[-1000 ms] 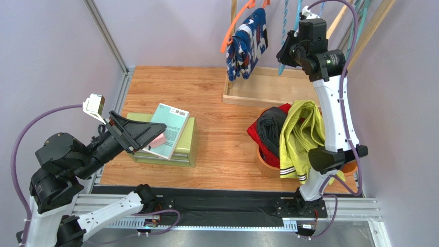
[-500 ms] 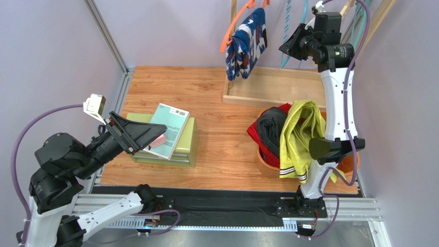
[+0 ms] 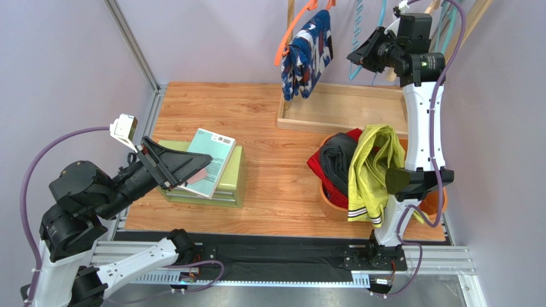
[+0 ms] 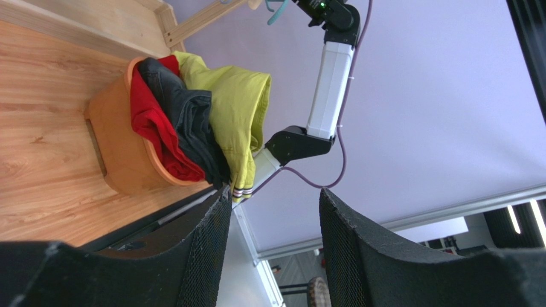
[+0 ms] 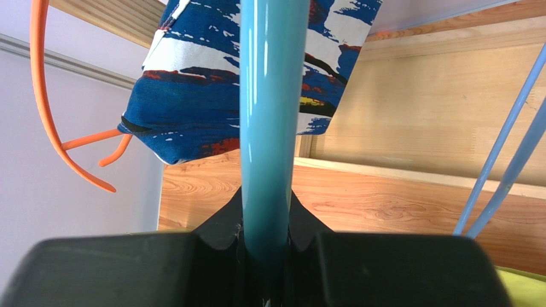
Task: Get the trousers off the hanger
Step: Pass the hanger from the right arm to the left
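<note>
The navy patterned trousers (image 3: 306, 57) are draped over the orange hanger (image 5: 40, 77). They hang straight down above the left end of the wooden tray (image 3: 346, 105), so their long axis is vertical. The red trousers (image 3: 320, 167), black trousers (image 3: 336, 160) and yellow-green trousers (image 3: 372, 166) are heaped in the basket (image 4: 122, 160), just in front of the tray's right half.

The right jaws are held high above the right part of the tray and are clamped on the bar of a teal hanger (image 5: 268, 128), on which no cloth is seen. From the wrist, the navy trousers are seen straight ahead, beyond that teal bar. From above, they lie to the left of the jaws, near but apart, and the cloth is not touched. The left jaws are spread apart with nothing between them. They are placed well in front of the tray and to its left, over the near part of the counter (image 3: 256, 109).

The right arm (image 3: 420, 115) is judged much the nearer of the two. The teal hanger would probably have to be let go first. The jaws could then be carried leftwards above the tray to the hanging cloth.
</note>
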Controlling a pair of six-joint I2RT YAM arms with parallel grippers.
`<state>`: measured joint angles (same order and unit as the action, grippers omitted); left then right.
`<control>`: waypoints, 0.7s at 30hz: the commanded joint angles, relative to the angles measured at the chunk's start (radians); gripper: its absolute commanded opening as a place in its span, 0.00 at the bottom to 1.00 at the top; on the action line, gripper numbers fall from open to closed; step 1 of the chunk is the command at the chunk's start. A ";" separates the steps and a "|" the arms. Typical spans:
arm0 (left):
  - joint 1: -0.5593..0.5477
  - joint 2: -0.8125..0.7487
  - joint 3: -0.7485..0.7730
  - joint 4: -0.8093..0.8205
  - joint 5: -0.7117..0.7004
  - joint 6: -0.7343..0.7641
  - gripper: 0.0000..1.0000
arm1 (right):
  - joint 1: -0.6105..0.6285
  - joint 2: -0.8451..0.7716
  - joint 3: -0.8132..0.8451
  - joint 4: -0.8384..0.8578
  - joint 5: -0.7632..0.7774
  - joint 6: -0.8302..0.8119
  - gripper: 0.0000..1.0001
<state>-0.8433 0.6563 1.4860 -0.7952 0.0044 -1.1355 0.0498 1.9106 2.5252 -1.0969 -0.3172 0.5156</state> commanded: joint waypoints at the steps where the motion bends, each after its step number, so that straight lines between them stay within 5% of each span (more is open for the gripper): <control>1: -0.002 0.025 0.010 0.034 0.046 0.016 0.59 | -0.007 0.010 -0.045 0.106 -0.054 0.008 0.00; 13: -0.002 0.036 -0.004 0.051 0.073 0.017 0.58 | -0.010 -0.070 -0.117 0.009 0.007 -0.048 0.12; 21: -0.002 0.060 -0.007 0.068 0.129 0.005 0.58 | -0.018 -0.015 -0.034 -0.024 -0.040 -0.043 0.05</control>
<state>-0.8433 0.7010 1.4837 -0.7658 0.0933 -1.1362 0.0399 1.8503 2.4294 -1.0664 -0.3267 0.4698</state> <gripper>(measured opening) 0.585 0.150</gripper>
